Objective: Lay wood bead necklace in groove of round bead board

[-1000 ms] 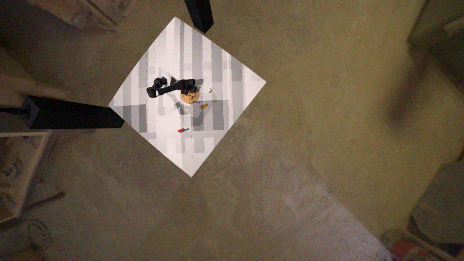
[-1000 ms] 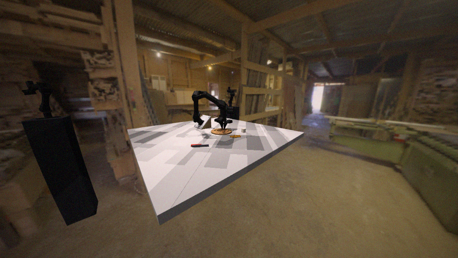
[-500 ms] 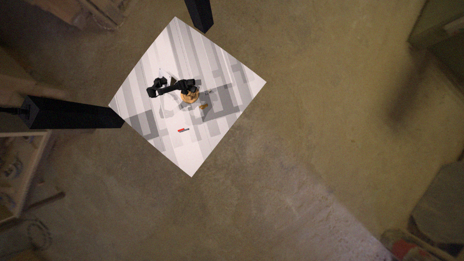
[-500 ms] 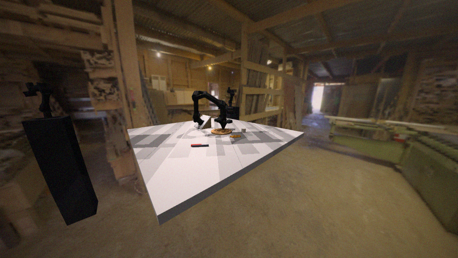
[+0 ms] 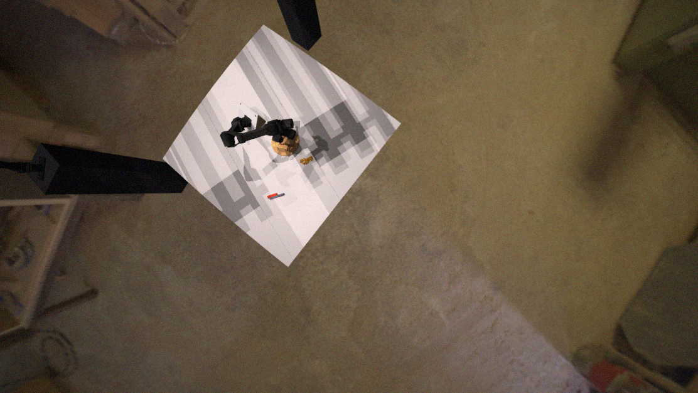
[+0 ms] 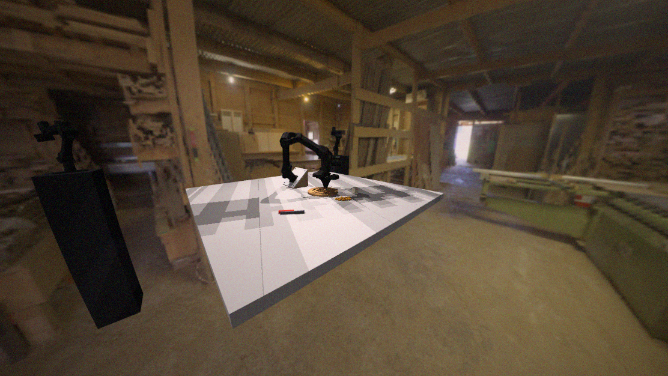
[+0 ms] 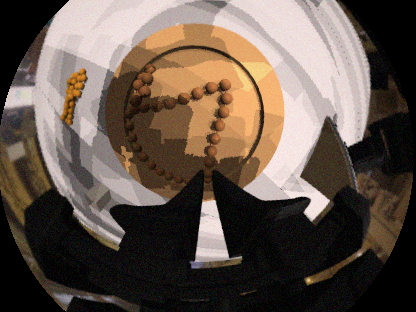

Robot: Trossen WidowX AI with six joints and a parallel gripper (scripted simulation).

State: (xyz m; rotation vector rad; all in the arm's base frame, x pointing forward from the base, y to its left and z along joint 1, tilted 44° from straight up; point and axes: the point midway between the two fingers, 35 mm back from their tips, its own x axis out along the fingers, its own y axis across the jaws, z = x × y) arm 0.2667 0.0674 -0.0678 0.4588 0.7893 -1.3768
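Observation:
The round wooden bead board (image 7: pixel 274 110) (image 5: pixel 277 150) (image 6: pixel 315 191) lies on the table under my arm. Its groove (image 7: pixel 263 112) shows as a thin dark ring. The brown wood bead necklace (image 7: pixel 225 84) lies on the board. Its beads follow the groove along the left and lower left in the wrist view. A small clump sits at the upper left, and a row crosses the middle to a corner, then runs down to my fingers. My gripper (image 7: pixel 207 174) (image 6: pixel 325 187) is low over the board's edge, its tips nearly together on a bead of the necklace. The fingertips are hidden in the top view.
A bunch of orange beads (image 7: pixel 75 92) (image 5: pixel 306 161) (image 6: pixel 343 199) lies beside the board. A red and dark stick-like object (image 5: pixel 275 195) (image 6: pixel 291 212) lies farther off. A slanted wedge (image 7: pixel 324 157) (image 6: pixel 302 179) stands near the arm's base. A small grey block (image 7: pixel 101 197) is near the board.

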